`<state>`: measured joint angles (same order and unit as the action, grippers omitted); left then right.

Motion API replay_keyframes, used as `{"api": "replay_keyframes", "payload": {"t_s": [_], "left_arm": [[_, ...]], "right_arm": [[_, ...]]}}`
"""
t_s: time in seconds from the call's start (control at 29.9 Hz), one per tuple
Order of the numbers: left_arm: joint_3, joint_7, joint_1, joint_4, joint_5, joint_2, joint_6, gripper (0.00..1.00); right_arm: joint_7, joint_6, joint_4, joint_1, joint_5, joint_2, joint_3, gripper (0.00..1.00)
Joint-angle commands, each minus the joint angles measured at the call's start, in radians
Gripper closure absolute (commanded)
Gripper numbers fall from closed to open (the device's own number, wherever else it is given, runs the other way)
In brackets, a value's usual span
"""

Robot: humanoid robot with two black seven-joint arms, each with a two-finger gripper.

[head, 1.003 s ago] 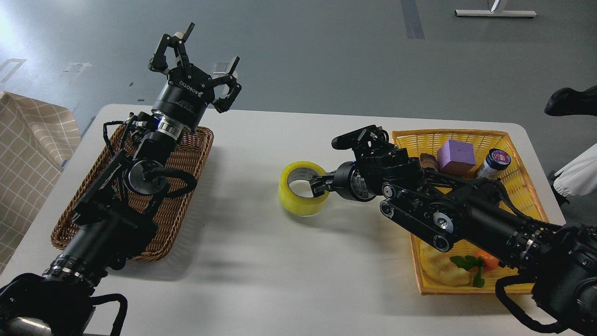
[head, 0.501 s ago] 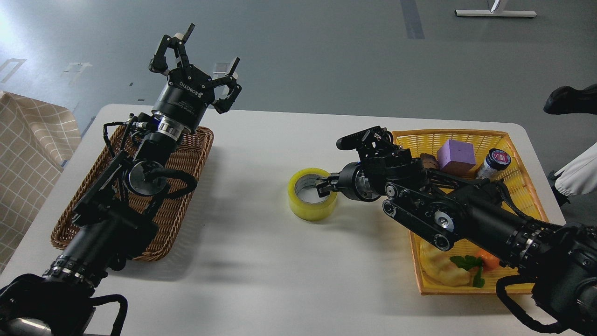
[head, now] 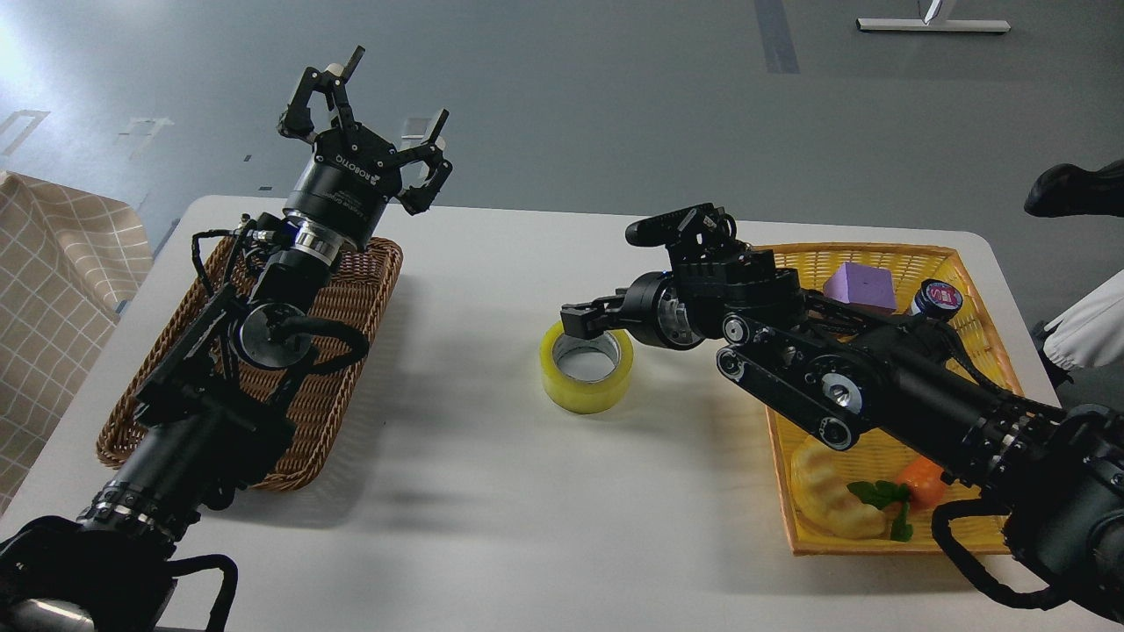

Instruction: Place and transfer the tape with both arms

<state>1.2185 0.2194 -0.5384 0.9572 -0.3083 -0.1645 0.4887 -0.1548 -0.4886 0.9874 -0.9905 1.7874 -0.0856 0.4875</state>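
Note:
The tape, a yellow roll with a grey-white core, lies flat on the white table near its middle. My right gripper hovers just above the roll's far rim. Its fingers are spread and hold nothing, and one lower fingertip is close over the rim. My left gripper is open and empty. It is raised high over the far end of the brown wicker basket, pointing away from me and well left of the tape.
A yellow basket at the right holds a purple block, a small bottle, a pale bread toy and a carrot toy; my right arm crosses it. A checked cloth hangs at the left.
My right gripper set the tape flat on the table, let it go and rose above it. The roll stayed about where it was last held. The left arm stayed still.

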Motion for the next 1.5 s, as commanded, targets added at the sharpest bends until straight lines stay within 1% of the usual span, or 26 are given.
{"api": "replay_keyframes", "payload": {"t_s": [0.0, 0.07, 0.17, 0.23, 0.33, 0.4, 0.53, 0.6, 0.67, 0.8, 0.87, 0.9, 0.94, 1.0, 1.07, 1.1, 1.2, 1.27, 1.34, 1.37, 1.47], "left_arm": [[-0.002, 0.000, 0.000, 0.000, 0.000, -0.003, 0.000, 0.02], [-0.005, -0.002, 0.000, 0.000, 0.000, -0.004, 0.000, 0.02], [-0.010, -0.002, 0.000, 0.000, 0.000, -0.007, 0.000, 0.02], [-0.013, -0.003, -0.002, 0.000, 0.000, -0.009, 0.000, 0.02], [-0.014, -0.006, -0.006, 0.000, -0.002, -0.009, 0.000, 0.02], [-0.014, -0.008, -0.012, -0.002, -0.002, -0.007, 0.000, 0.02], [-0.014, -0.008, -0.017, -0.002, -0.006, -0.009, 0.000, 0.02], [-0.014, -0.008, -0.017, -0.002, -0.009, -0.007, 0.000, 0.02], [-0.014, -0.008, -0.017, -0.002, -0.011, -0.007, 0.000, 0.02], [-0.014, -0.006, -0.020, -0.002, -0.012, -0.007, 0.000, 0.02], [-0.014, -0.005, -0.020, -0.002, -0.014, -0.007, 0.000, 0.02], [-0.014, -0.005, -0.020, -0.002, -0.014, -0.007, 0.000, 0.02], [-0.014, -0.005, -0.020, -0.002, -0.014, -0.007, 0.000, 0.02], [-0.014, -0.005, -0.021, -0.002, -0.015, -0.007, 0.000, 0.02], [-0.014, -0.003, -0.032, -0.002, -0.015, -0.012, 0.000, 0.02], [-0.014, -0.003, -0.035, -0.002, -0.017, -0.013, 0.000, 0.02], [-0.014, -0.003, -0.040, -0.002, -0.015, -0.029, 0.000, 0.02], [-0.014, -0.002, -0.041, -0.002, -0.017, -0.033, 0.000, 0.02], [-0.014, -0.003, -0.041, -0.002, -0.018, -0.035, 0.000, 0.02], [-0.014, -0.003, -0.041, -0.002, -0.020, -0.036, 0.000, 0.02], [-0.014, -0.003, -0.041, -0.002, -0.029, -0.041, 0.000, 0.02]], "right_arm": [[0.000, 0.000, 0.153, -0.001, -0.003, -0.147, 0.064, 0.00], [0.000, 0.000, 0.219, 0.010, -0.017, -0.215, 0.132, 0.00], [0.000, 0.000, 0.267, 0.032, -0.075, -0.262, 0.233, 0.00], [0.000, 0.000, 0.272, 0.044, -0.138, -0.290, 0.319, 0.00], [0.008, 0.000, 0.266, 0.079, -0.255, -0.298, 0.433, 0.00], [0.009, 0.000, 0.266, 0.137, -0.394, -0.298, 0.566, 0.00], [0.009, 0.000, 0.232, 0.216, -0.610, -0.286, 0.728, 0.00], [0.009, 0.000, 0.223, 0.233, -0.686, -0.283, 0.778, 0.00], [0.009, 0.000, 0.200, 0.269, -0.854, -0.272, 0.839, 0.00], [0.011, 0.000, 0.162, 0.282, -1.072, -0.267, 0.888, 0.00], [0.011, 0.000, 0.122, 0.288, -1.240, -0.266, 0.945, 0.00], [0.011, 0.000, 0.111, 0.289, -1.282, -0.263, 0.962, 0.00], [0.011, 0.000, 0.085, 0.289, -1.357, -0.246, 0.994, 0.00], [0.011, 0.000, 0.059, 0.289, -1.417, -0.221, 1.022, 0.00], [0.011, 0.000, 0.040, 0.296, -1.497, -0.169, 1.069, 0.00], [0.011, 0.000, 0.040, 0.299, -1.511, -0.154, 1.080, 0.00], [0.011, 0.000, 0.043, 0.337, -1.548, -0.050, 1.132, 0.00], [0.011, 0.000, 0.048, 0.345, -1.554, -0.011, 1.152, 0.00], [0.009, 0.000, 0.057, 0.369, -1.569, 0.068, 1.180, 0.00], [0.009, 0.000, 0.060, 0.377, -1.574, 0.086, 1.188, 0.00], [0.009, 0.000, 0.070, 0.403, -1.588, 0.086, 1.206, 0.00]]}}
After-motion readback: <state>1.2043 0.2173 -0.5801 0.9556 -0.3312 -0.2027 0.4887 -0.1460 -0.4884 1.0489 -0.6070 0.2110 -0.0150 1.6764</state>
